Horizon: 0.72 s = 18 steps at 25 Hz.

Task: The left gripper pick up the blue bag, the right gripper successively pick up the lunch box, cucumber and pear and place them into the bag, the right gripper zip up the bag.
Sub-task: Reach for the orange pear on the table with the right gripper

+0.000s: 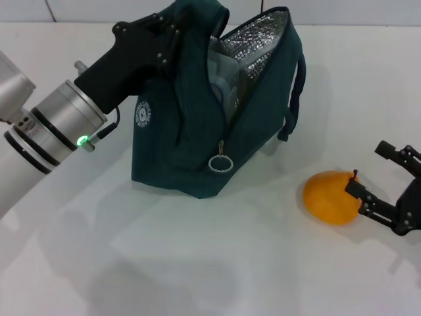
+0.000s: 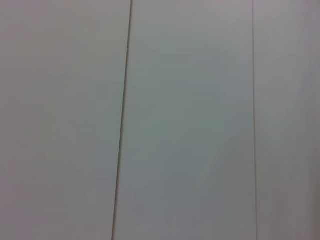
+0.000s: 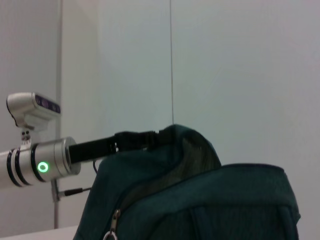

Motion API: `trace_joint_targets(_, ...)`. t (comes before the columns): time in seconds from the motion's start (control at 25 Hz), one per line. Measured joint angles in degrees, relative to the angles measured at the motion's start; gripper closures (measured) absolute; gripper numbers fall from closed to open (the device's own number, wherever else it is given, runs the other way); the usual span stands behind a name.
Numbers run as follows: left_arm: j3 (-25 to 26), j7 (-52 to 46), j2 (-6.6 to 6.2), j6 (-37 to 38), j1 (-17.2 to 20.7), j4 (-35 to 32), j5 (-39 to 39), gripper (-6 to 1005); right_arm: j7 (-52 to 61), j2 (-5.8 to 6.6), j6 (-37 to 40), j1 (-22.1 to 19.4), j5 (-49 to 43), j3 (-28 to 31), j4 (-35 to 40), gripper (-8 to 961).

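Blue bag (image 1: 184, 145) held upright on white surface (image 1: 197, 263), mouth unzipped; pear (image 1: 332, 197) outside it, at right claw (image 1: 381, 181).

Left claw (image 1: 172, 36) at upper left, clamped on the bag's top fabric at its left side; the right wrist view shows the same grip (image 3: 142, 140) on the bag (image 3: 200, 205). Silver insulated lining (image 1: 260, 46) shows inside the open mouth, with a pale item inside that cannot be identified. Zipper pull ring (image 1: 220, 162) hangs at the front lower end of the zip. Pear lies on the surface right of the bag, well apart from it. Right claw sits just right of the pear, fingers spread apart, the nearer finger (image 1: 365, 197) touching or almost touching the fruit.
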State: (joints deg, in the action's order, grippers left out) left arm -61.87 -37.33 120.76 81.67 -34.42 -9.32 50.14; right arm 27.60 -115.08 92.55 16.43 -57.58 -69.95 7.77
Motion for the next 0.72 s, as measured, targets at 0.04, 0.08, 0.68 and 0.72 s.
trace_joint_targets(0.04, 0.0, 0.0, 0.00, -0.1, -0.1, 0.0, 0.0, 942, 0.1, -0.01, -0.3, 0.1, -0.1, -0.1, -0.1, 211)
trace_joint_targets(0.08, 0.0, 0.0, -0.01, -0.2, -0.1, 0.0, 0.0, 942, 0.3, -0.02, -0.7, 0.3, -0.2, -0.2, -0.2, 214)
trace_joint_targets(0.68, 0.0, 0.1, -0.10, -0.3, 0.0, 0.0, 0.0, 942, 0.5, -0.13, -3.7, 2.0, -0.5, -0.7, -0.3, 540)
trace_joint_targets(0.72, 0.0, 0.1, -0.09, -0.4, -0.1, 0.0, 0.0, 942, 0.5, -0.13, -3.7, 2.0, -0.5, -0.7, -0.3, 562)
